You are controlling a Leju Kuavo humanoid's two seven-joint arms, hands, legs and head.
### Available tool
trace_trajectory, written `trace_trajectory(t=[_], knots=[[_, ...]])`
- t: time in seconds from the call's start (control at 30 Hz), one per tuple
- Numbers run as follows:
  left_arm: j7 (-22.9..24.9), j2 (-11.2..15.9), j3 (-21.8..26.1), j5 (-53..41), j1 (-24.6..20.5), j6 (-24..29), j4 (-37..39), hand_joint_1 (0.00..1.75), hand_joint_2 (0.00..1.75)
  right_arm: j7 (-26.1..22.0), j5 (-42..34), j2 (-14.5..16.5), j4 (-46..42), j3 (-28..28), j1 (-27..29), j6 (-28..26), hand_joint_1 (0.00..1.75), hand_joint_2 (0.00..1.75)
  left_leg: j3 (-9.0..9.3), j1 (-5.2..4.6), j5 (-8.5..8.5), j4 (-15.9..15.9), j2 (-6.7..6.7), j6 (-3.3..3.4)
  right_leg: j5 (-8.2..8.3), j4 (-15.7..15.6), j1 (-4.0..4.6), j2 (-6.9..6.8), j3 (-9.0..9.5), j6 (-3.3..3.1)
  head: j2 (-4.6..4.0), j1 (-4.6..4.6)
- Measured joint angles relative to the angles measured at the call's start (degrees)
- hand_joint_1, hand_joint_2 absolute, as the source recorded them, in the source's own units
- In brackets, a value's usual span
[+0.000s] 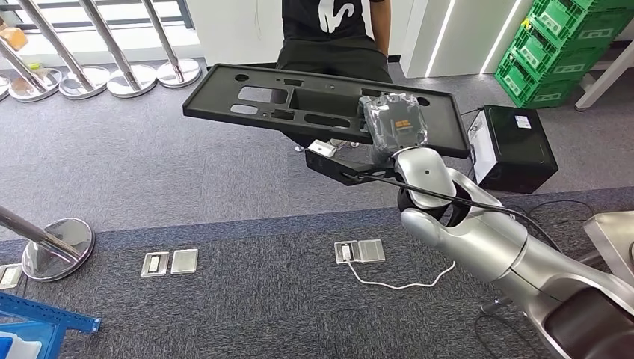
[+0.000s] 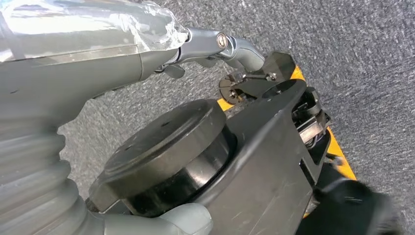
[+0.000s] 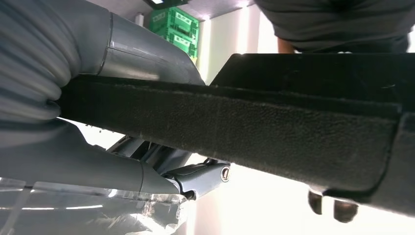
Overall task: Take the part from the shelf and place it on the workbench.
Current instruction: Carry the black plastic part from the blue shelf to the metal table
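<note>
A long black plastic part [image 1: 224, 93] with several cutouts hangs flat in the air above the grey carpet. My right hand [image 1: 394, 127], wrapped in clear film, grips it near its right end, and the silver arm rises from the lower right. In the right wrist view the part's [image 3: 274, 127] thick edge crosses the picture, with my right hand [image 3: 98, 161] clamped on it, thumb on one side and fingers [image 3: 200, 176] on the other. My left hand [image 2: 98, 63] hangs over the carpet, its fingers [image 2: 220, 41] stretched out and holding nothing.
A person in black [image 1: 333, 37] stands just behind the part. A black box [image 1: 516, 146] and green crates [image 1: 568, 45] are at the right. Stanchion bases [image 1: 56, 247] stand at the left. A blue rack [image 1: 37, 321] is at the lower left, and a metal surface corner [image 1: 613, 232] at the right.
</note>
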Motion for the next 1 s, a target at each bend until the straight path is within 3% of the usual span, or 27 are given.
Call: trace_trajectory(t=[0.07,0.2,0.27,0.33,0.37,0.4,0.43,0.53,0.6,0.67,0.73,0.77,0.83,0.87,0.9,0.93,1.0], knots=[[0.01,0.03,0.01,0.01,-0.06,0.01,0.02,0.00,1.75,0.03,0.01,-0.03,-0.01,0.00,-0.03,0.00,1.75,1.75,-0.17,-0.10,-0.48,0.77,0.44,-0.58,0.97,-4.29,0.21,-0.65,2.13,-0.48,0.00,0.13],[0.04,0.05,0.00,0.04,-0.06,0.01,0.03,0.00,1.75,0.08,0.02,-0.20,-0.02,0.00,-0.08,0.00,1.75,1.75,-0.27,-0.04,-1.39,1.74,0.66,-1.78,1.12,-4.78,0.39,0.43,2.09,-1.90,0.00,-0.35],[0.04,0.05,-0.01,0.04,-0.06,0.01,0.03,0.00,1.75,0.14,0.03,-0.22,-0.02,0.00,-0.16,0.00,1.75,1.75,-1.76,0.23,-4.30,6.04,-0.38,-2.32,1.36,-5.02,0.25,0.94,2.17,-2.37,0.00,-0.90],[0.04,0.05,-0.01,0.04,0.00,0.03,0.03,0.00,1.75,0.19,0.03,-0.22,-0.02,0.00,-0.19,0.00,1.75,1.75,-5.08,0.41,-8.16,13.87,-1.22,-2.62,1.40,-5.02,0.39,1.58,2.10,-2.55,0.00,-1.67],[0.04,0.05,-0.01,0.05,0.05,0.04,0.03,0.00,1.75,0.21,0.02,-0.22,-0.02,0.00,-0.18,0.00,1.75,1.75,-6.49,0.42,-9.14,16.91,-1.38,-2.66,1.41,-5.01,0.48,1.96,2.09,-2.59,0.00,-1.92],[0.04,0.05,-0.01,0.06,0.10,0.06,0.03,0.00,1.75,0.23,0.02,-0.22,-0.02,0.00,-0.17,-0.01,1.75,1.75,-7.07,0.41,-9.02,18.05,-1.48,-2.61,1.42,-5.01,0.56,2.36,2.09,-2.61,0.00,-2.10],[0.04,0.05,-0.01,0.08,0.11,0.07,0.03,0.00,1.75,0.26,0.02,-0.22,-0.02,0.00,-0.17,-0.02,1.75,1.75,-6.58,0.38,-7.78,16.91,-1.57,-2.45,1.44,-5.00,0.62,2.77,2.14,-2.62,0.00,-2.29],[0.04,0.05,-0.01,0.14,0.11,0.10,0.03,0.00,1.75,0.38,0.02,-0.22,-0.02,-0.01,-0.27,-0.08,1.75,1.75,-1.70,0.34,-1.99,5.66,-3.49,-1.57,1.49,-4.94,0.67,3.87,2.23,-2.54,0.00,-2.75],[0.04,0.05,0.01,0.15,0.09,0.14,0.03,0.00,1.75,0.44,0.02,-0.22,-0.01,-0.02,-0.36,-0.10,1.75,1.75,-0.24,0.21,-0.87,1.59,-4.57,-1.11,1.72,-4.91,0.50,4.47,1.84,-2.14,0.00,-2.86],[0.04,0.04,0.01,0.15,0.05,0.16,0.03,0.00,1.75,0.45,0.01,-0.24,0.00,-0.02,-0.37,-0.11,1.75,1.75,-0.08,0.10,-0.74,0.80,-3.99,-0.69,2.01,-5.06,0.28,4.97,1.53,-1.47,0.00,-2.95],[0.04,0.03,0.00,0.15,0.03,0.16,0.03,0.00,1.75,0.46,0.01,-0.30,0.02,-0.10,-0.46,-0.14,1.75,1.75,0.22,0.22,-0.18,-0.12,-3.25,-0.11,1.11,-3.88,0.32,4.24,0.93,-0.91,0.00,-2.75],[0.04,0.03,0.00,0.15,0.02,0.16,0.03,0.00,1.75,0.46,-0.01,-0.31,0.04,-0.14,-0.54,-0.24,1.75,1.75,0.35,0.30,0.07,-0.53,-2.83,0.12,-0.29,-1.64,0.38,3.47,-0.10,-0.69,0.00,-2.43],[0.04,0.03,0.02,0.15,0.02,0.15,0.03,0.00,1.75,0.49,-0.15,-0.28,0.07,-0.20,-0.63,-0.65,1.75,1.75,0.33,0.27,0.19,-0.64,-2.05,0.33,-3.95,5.74,0.33,2.05,-3.51,-0.32,0.00,-1.72],[0.04,0.03,0.02,0.15,0.04,0.14,0.03,0.00,1.75,0.53,-0.22,-0.28,0.08,-0.20,-0.60,-0.92,1.75,1.75,0.29,0.26,0.16,-0.58,-1.67,0.35,-5.11,9.11,0.22,1.75,-5.07,-0.17,0.00,-1.43],[0.04,0.03,0.01,0.15,0.05,0.14,0.03,0.00,1.75,0.59,-0.27,-0.32,0.08,-0.24,-0.58,-1.18,1.75,1.75,0.28,0.27,0.10,-0.49,-1.30,0.33,-5.25,10.73,0.11,1.58,-5.80,-0.04,0.00,-1.16],[0.04,0.02,0.01,0.14,0.06,0.14,0.03,0.00,1.75,0.66,-0.27,-0.37,0.08,-0.35,-0.63,-1.44,1.75,1.75,0.28,0.31,0.00,-0.35,-0.96,0.25,-4.30,10.02,0.00,1.41,-5.39,0.07,0.00,-0.86],[0.04,0.01,-0.01,0.09,0.03,0.14,0.03,0.00,1.75,0.75,-0.17,-0.48,0.02,-0.78,-1.09,-1.84,1.75,1.75,0.28,0.40,-0.47,0.19,-0.26,-0.13,-0.85,2.87,-0.14,0.42,-1.76,0.22,0.00,-0.26]])
